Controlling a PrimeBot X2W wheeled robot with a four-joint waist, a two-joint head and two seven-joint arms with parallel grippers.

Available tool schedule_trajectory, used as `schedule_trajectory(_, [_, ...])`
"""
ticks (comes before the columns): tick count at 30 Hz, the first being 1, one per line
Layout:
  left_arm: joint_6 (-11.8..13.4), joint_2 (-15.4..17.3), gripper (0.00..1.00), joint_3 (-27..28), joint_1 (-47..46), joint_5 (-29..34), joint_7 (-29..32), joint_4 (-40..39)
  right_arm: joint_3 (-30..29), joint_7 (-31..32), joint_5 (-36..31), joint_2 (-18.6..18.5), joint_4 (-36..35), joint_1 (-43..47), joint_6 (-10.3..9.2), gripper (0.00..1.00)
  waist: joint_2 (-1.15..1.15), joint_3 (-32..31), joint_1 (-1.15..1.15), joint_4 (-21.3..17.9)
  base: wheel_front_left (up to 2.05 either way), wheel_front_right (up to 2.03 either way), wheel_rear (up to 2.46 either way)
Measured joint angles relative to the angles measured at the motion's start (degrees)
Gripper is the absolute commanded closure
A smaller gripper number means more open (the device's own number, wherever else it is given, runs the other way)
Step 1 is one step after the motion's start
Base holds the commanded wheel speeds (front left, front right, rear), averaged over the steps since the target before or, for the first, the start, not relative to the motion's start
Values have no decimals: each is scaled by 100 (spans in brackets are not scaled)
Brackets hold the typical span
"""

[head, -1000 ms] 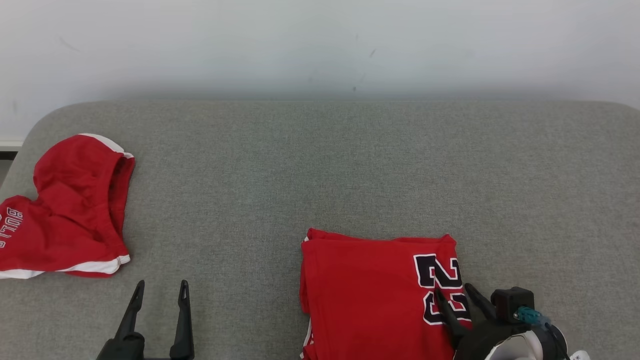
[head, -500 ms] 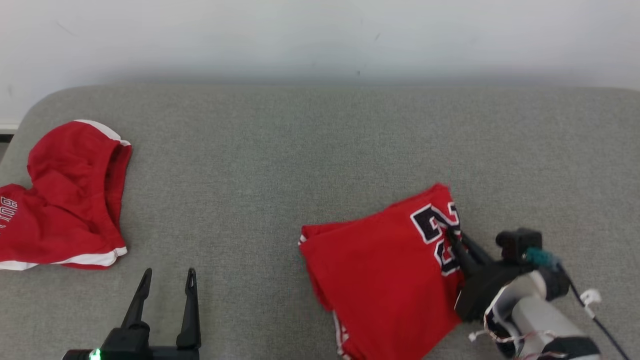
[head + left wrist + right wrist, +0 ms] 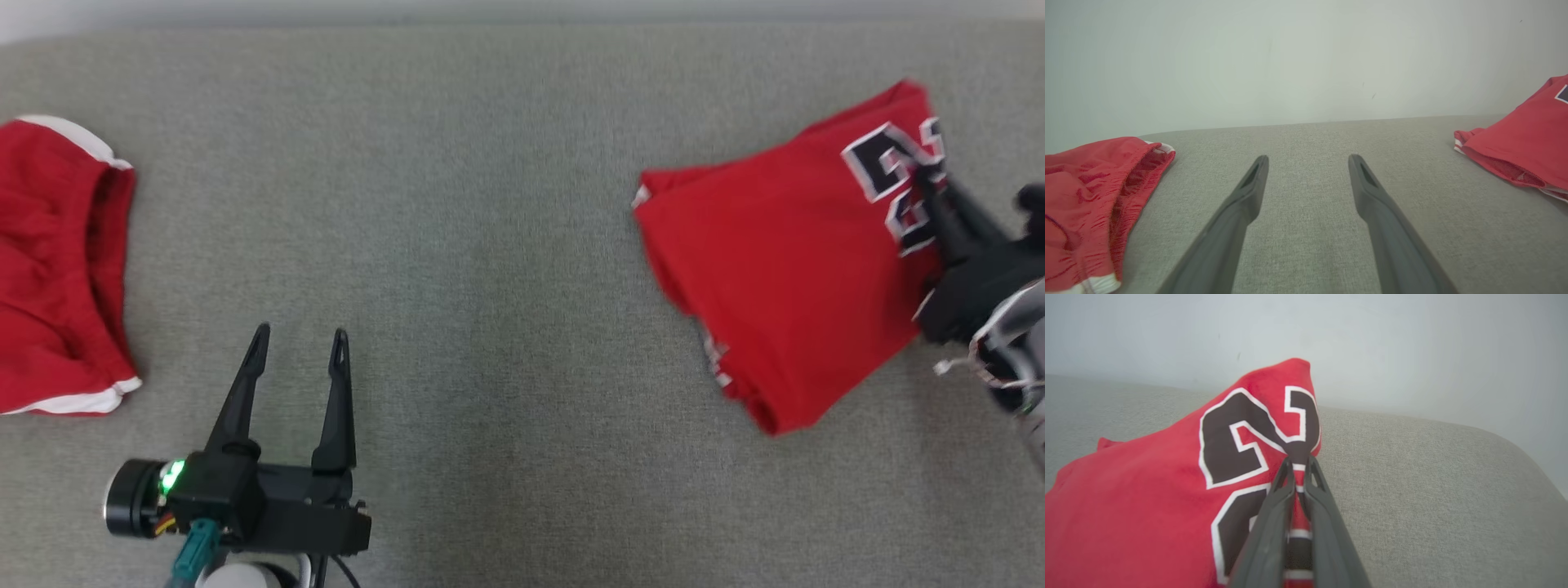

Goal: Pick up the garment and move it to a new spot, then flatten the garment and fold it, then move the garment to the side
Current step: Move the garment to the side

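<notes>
Right gripper [image 3: 927, 170] clamped on folded jersey [image 3: 784, 269], wrist cut off, left gripper [image 3: 300, 331] spread.

We see a red jersey [image 3: 784, 269] folded into a thick, flat pack. It has a big dark number with white edges near one end. It lies tilted on the grey fabric surface [image 3: 490, 245], over on our right side. The numbered end is lifted up, pinched between the closed fingers of our right end effector [image 3: 929, 170]. The other end rests on the surface, and a bit of white trim peeks out at the folded edges.
</notes>
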Motion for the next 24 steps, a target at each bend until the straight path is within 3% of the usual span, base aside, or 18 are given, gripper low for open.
schedule_trajectory(6, [-85, 66, 0, -23, -352, 177, 1, -170, 19, -21, 57, -474, 88, -611, 0, 100, 0, 576, 1, -148, 0, 0, 0])
schedule_trajectory(15, [-113, 359, 0, 59, -588, 404, 0, -665, 91, -120, 63, -905, 601, -1550, 0, 100, 0, 1177, 0, -632, 0, 0, 0])
schedule_trajectory(24, [-97, 722, 0, 155, -589, 564, 41, -1104, 330, -232, -33, -1126, 1168, -2489, 0, 100, 0, 1696, 0, -1061, 0, 0, 0])
